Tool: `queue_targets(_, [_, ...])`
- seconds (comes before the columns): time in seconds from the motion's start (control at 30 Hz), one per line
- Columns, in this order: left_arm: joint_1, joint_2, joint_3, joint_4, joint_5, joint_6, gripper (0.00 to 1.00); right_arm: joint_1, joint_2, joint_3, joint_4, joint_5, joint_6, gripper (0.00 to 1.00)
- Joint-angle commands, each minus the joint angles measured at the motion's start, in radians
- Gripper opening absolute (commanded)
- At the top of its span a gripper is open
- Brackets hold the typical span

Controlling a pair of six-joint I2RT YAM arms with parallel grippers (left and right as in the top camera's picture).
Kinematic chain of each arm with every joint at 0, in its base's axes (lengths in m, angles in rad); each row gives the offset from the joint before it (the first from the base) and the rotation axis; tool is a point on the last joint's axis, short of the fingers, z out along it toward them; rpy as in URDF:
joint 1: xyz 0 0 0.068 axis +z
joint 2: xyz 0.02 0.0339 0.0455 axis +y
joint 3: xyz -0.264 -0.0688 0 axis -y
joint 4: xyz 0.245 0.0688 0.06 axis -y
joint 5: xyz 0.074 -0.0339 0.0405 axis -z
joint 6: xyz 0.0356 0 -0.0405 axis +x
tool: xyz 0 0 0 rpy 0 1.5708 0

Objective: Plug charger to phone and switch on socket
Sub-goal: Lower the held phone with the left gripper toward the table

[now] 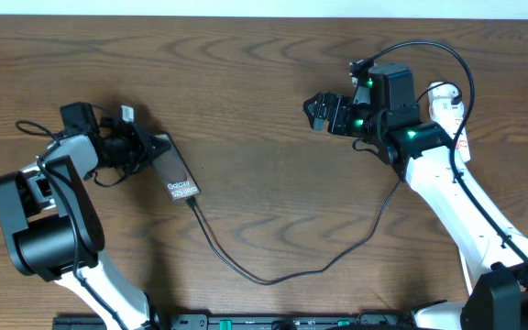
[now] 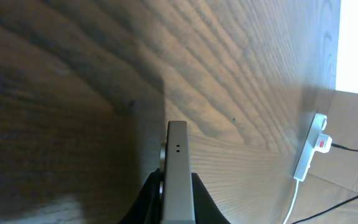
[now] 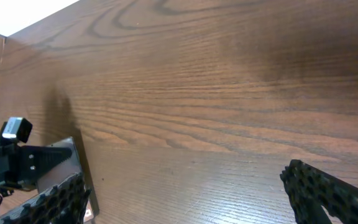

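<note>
A brown wood-grain tabletop (image 1: 264, 55) seen from above, with a robot arm on each side.

The left end effector (image 1: 154, 147), at about 9 o'clock on the tabletop, is closed on the upper end of the phone (image 1: 176, 174). The phone is held tilted off the table, its lettered end pointing toward 5 o'clock. In the left wrist view the phone's thin silver edge rises between two black fingers (image 2: 146, 198) that press on it from both sides.

The charger (image 1: 264, 278), a thin black cable, meets the phone's lower end. It seems to be plugged in there, though the joint is too small to tell for sure. From the phone the cable sags toward 6 o'clock, then climbs toward 3 o'clock and passes under the right arm.

The right end effector (image 1: 319, 112) hovers at about 1 o'clock, well apart from the phone, with its jaws spread wide and nothing between them.

The socket (image 2: 308, 149), a narrow white strip with a red mark, lies at about 2 o'clock, partly hidden by the right arm from above.
</note>
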Motion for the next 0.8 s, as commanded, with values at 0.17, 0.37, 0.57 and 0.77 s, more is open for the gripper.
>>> queue_targets(0.17, [0.003,-0.002,-0.019,-0.007,0.009,0.01,0.08,0.01,-0.011,0.008,-0.005,0.012,-0.011,0.99])
queue_targets(0.37, [0.003,-0.002,-0.048,-0.019,-0.04,0.01,0.07,0.01,-0.011,0.008,-0.008,0.012,-0.011,0.99])
queue_targets(0.57, [0.003,-0.002,-0.061,-0.021,-0.043,0.013,0.08,0.01,-0.011,0.008,-0.008,0.012,-0.011,0.99])
queue_targets(0.77, [0.003,-0.002,-0.061,-0.025,-0.043,0.013,0.11,0.01,-0.011,0.008,-0.009,0.012,-0.011,0.99])
